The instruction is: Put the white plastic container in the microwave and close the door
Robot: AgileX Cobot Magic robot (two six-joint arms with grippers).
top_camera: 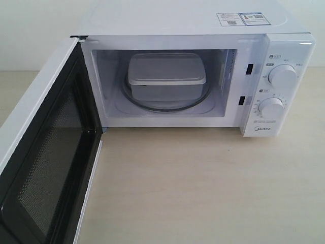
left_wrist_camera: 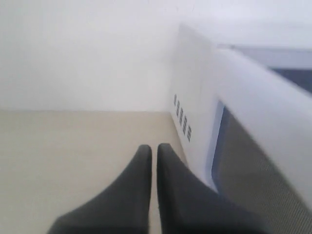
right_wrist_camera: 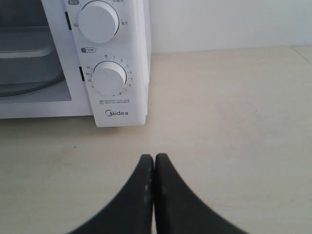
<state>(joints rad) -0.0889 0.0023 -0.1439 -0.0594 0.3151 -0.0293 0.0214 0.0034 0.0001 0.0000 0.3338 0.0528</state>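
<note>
White plastic container (top_camera: 166,76) sits lidded on the glass turntable (top_camera: 165,105) inside the microwave (top_camera: 289,43), roughly centred in the cavity, with the two dials (top_camera: 283,76) at its 3 o'clock. That half of the job looks done; the box needs no further grip.

What remains is the door (top_camera: 48,152). It stands wide open, swung out toward 7 o'clock from the cavity, black mesh face showing. It should be stiff, light on its hinge and smooth-skinned, so it calls for a push, not a pinch. The best contact is probably the white frame on its outer side near the free edge, far from the hinge, rather than the window pane. The latch will likely want a firm last press, and the oven might skid on the table (top_camera: 203,188).

The left end effector (left_wrist_camera: 153,150) is drawn almost together, empty, close beside the door and the vented side wall. The right end effector (right_wrist_camera: 154,160) is pressed together, empty, above the table facing the dial panel.
</note>
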